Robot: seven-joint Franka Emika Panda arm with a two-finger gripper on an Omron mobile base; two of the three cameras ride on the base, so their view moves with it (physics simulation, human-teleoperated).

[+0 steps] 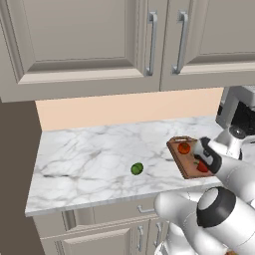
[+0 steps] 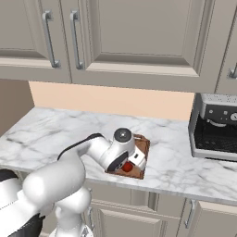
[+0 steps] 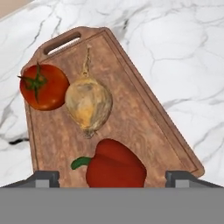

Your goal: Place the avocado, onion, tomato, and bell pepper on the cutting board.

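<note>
The reddish-brown cutting board lies on the marble counter with three vegetables on it. The red-orange tomato sits near the handle end, and the tan onion touches it. A red bell pepper with a green stem lies closest to the hand. My gripper hovers open just above the pepper, its fingertips well apart and clear of both sides. The dark-green avocado rests alone on the counter, left of the board. The hand covers part of the board.
A silver-and-black coffee machine stands on the counter right of the board. Upper cabinets with metal handles hang above. The counter's front edge runs well clear of the avocado.
</note>
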